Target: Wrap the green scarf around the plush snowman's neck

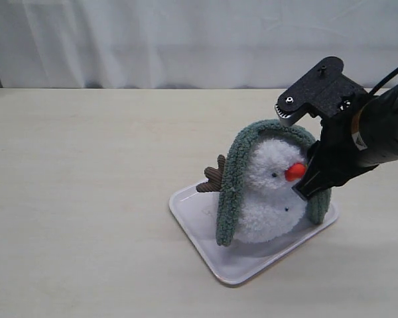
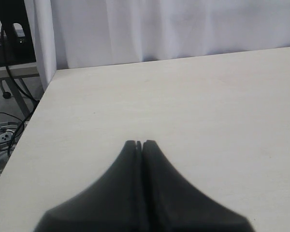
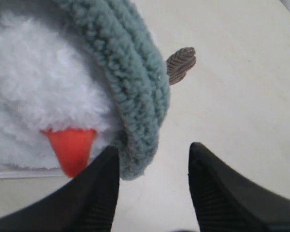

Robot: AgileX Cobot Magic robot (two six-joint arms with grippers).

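The plush snowman [image 1: 268, 199] stands on a white tray [image 1: 215, 255], orange nose [image 1: 294, 172] pointing right. The green scarf [image 1: 233, 175] is draped over the top of its head, one end hanging down each side. My right gripper [image 1: 304, 187] is open right in front of the snowman's face. In the right wrist view the scarf [image 3: 135, 82] arches over the white fluff [image 3: 43, 92], and its end hangs between my open right gripper's [image 3: 153, 153] jaws, near one finger. My left gripper [image 2: 139, 144] is shut over bare table, far from the snowman.
A brown twig arm [image 1: 212, 177] sticks out on the snowman's left side. The tray's near corner [image 1: 229, 278] points toward the table front. A white curtain [image 1: 186, 40] hangs behind the table. The table's edge [image 2: 34, 116] and cables show in the left wrist view.
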